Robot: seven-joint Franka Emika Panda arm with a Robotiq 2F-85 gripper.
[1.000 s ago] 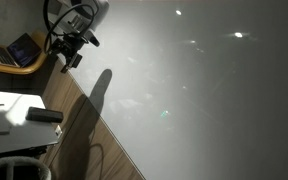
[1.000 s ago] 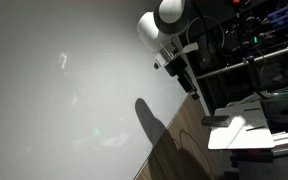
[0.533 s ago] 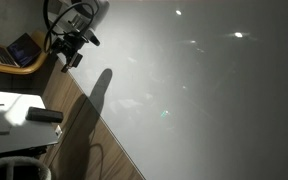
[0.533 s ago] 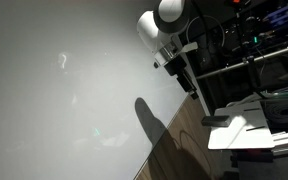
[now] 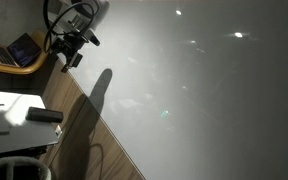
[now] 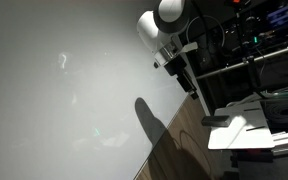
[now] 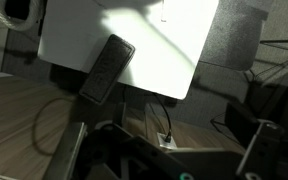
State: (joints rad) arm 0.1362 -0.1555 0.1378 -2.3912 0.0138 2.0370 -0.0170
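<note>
Hovering with nothing held, the gripper [image 7: 169,160] is hanging jaws apart above a remote [image 7: 106,68], probably light, rigid and slick, lying on the white board [image 7: 174,45]; gripping across its narrow sides looks best.

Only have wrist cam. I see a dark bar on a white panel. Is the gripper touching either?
Observer: No. In both exterior views the gripper hangs in the air, well apart from the dark bar and the white panel.
Operator: Anything nearby that I can't see?
Observer: An open laptop sits beside the arm.
Operator: What else is around?
Observer: A large pale surface fills most of both exterior views, with the arm's shadow across its edge.
</note>
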